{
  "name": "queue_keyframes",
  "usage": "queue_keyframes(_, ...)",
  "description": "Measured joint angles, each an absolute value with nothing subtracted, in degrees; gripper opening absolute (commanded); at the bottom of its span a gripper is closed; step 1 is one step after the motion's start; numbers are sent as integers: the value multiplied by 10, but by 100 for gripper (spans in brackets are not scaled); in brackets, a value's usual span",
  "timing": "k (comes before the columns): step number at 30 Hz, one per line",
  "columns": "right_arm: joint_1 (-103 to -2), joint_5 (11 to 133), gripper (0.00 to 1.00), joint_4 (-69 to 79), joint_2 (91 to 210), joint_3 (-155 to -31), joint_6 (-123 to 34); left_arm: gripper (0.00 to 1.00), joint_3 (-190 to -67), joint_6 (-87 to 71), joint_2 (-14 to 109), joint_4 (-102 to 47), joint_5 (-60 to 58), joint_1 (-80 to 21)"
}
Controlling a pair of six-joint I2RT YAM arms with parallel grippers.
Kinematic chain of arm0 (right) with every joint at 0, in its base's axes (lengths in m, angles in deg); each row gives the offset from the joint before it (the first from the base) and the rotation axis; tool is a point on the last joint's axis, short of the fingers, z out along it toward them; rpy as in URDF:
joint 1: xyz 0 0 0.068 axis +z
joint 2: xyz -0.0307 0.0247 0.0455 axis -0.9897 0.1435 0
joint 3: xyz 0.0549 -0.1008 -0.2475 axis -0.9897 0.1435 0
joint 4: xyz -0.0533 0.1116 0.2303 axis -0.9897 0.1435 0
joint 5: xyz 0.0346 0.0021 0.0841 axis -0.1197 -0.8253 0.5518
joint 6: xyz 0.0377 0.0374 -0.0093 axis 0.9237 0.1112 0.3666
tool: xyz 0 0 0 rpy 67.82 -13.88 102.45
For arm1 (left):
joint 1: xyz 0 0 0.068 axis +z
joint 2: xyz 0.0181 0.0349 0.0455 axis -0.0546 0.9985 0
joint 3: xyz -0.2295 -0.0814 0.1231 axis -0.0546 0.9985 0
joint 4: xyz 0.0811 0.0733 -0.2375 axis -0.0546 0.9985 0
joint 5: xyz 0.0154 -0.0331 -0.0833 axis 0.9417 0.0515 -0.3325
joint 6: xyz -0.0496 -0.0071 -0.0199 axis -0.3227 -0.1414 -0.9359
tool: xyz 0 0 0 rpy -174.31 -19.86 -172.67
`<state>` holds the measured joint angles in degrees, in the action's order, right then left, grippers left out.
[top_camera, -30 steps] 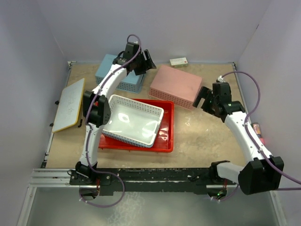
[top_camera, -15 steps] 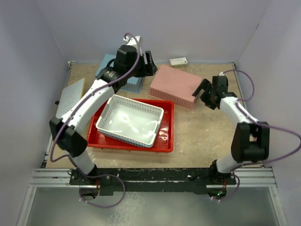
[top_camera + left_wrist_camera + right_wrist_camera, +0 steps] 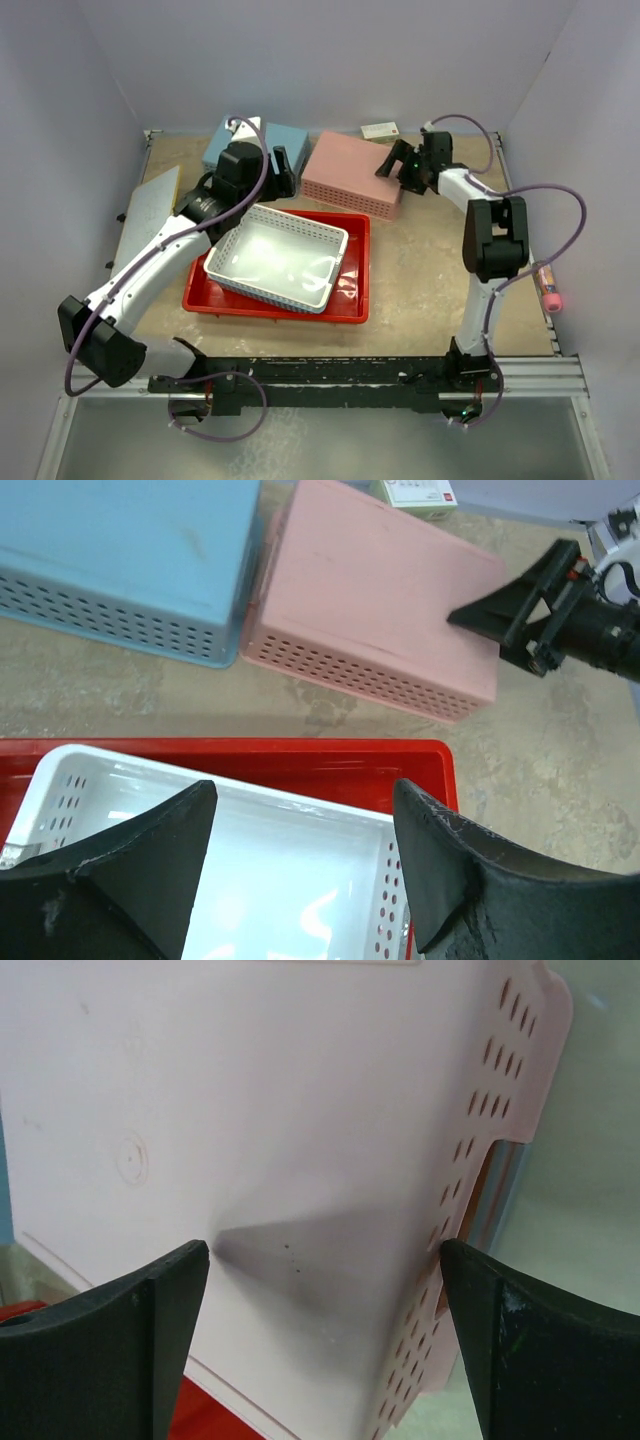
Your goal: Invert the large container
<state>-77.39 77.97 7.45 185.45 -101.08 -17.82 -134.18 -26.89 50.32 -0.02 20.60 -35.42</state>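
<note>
Shows the large container [image 3: 355, 262] lower centre, open side up, white basket [image 3: 280, 255] inside; left tool [image 3: 300, 800] spread apart above its far rim. Finds right tool [image 3: 322, 1250] spread apart over pink basket [image 3: 350, 175], upper centre.

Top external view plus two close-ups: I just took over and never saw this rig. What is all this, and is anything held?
The left arm and right arm are robot arms bolted at the table's near edge. The top view looks down from above. Each close-up comes from a wrist camera, with that arm's dark pincer fingers at the bottom. On the table: the red tray with a white basket in it, an upturned pink basket, a blue basket, a small box, a pale board. The left pincer is open near the tray's far side; the right pincer is open over the pink basket. Neither holds anything.
</note>
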Motion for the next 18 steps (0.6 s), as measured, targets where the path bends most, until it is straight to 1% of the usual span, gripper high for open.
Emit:
queue_keyframes(8,-694,835,100,67,1998,-1209,-196,69,-1288,-286,460,-5,210,-355)
queue_keyframes(14,-679,877,100,68,2022,-1253,-181,69,-1276,-294,458,-5,205,-357)
queue_keyframes(16,-683,874,100,84,2013,-1255,-185,69,-1276,-294,458,-5,203,-360)
queue_keyframes(18,-687,846,100,116,1989,-1248,-191,69,-1276,-294,456,-5,204,-363)
